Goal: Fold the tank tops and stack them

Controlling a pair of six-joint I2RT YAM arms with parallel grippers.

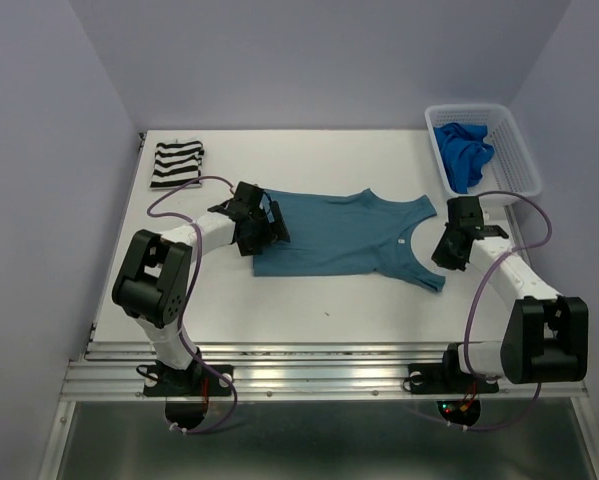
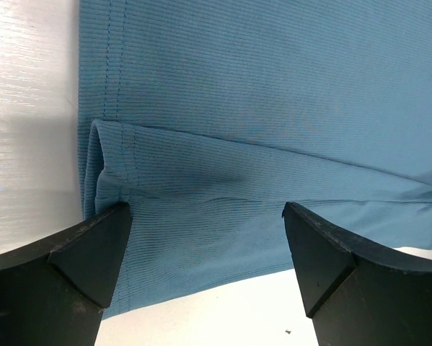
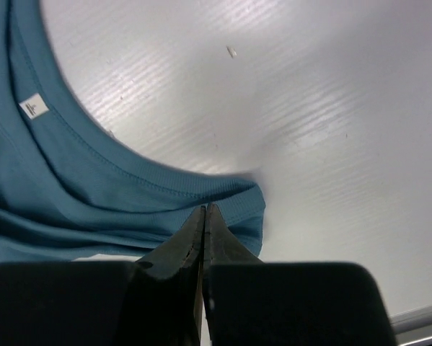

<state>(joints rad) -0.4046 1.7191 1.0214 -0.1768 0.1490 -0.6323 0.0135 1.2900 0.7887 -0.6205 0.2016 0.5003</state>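
The right gripper point(image 3: 205, 216) is seen with its jaws pressed fully together, the tips in the air near the end of a shoulder strap of the teal tank top point(image 3: 57, 180); no fabric is pinched between them. A small white label point(image 3: 32, 107) is sewn inside the neckline close by. The left gripper point(image 2: 205, 245) is held wide open, its two fingers point(image 2: 86, 267) spread over the hem at the garment's other end, where a corner is folded under. The teal top is laid flat across the middle of the white table point(image 1: 309, 300), between the two grippers. The striped tank top point(image 1: 177, 163) is folded at the far left corner. The royal blue tank top point(image 1: 464, 150) is bunched inside the white basket point(image 1: 519, 165) at the far right
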